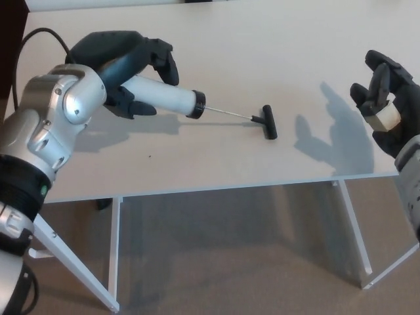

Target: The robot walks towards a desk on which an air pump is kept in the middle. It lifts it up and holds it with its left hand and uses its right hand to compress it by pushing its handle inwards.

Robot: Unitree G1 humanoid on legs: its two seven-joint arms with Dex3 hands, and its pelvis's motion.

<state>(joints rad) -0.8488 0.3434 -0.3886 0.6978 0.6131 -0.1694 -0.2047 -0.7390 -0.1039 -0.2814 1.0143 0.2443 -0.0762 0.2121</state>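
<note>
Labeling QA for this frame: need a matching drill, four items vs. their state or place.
Items:
1. left hand
2. right hand
3. pump handle
4. desk

States:
A. white, bearing shadows
B. open, holding nothing
C. black, rod drawn out, untouched
D. shut on the pump barrel

Pairs: 1-D, 2-B, 3-C, 4-A

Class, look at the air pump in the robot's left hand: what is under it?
Under the air pump lies the bare white desk, with the pump's shadow. The left hand covers the barrel's rear end, so nothing shows there.
</note>
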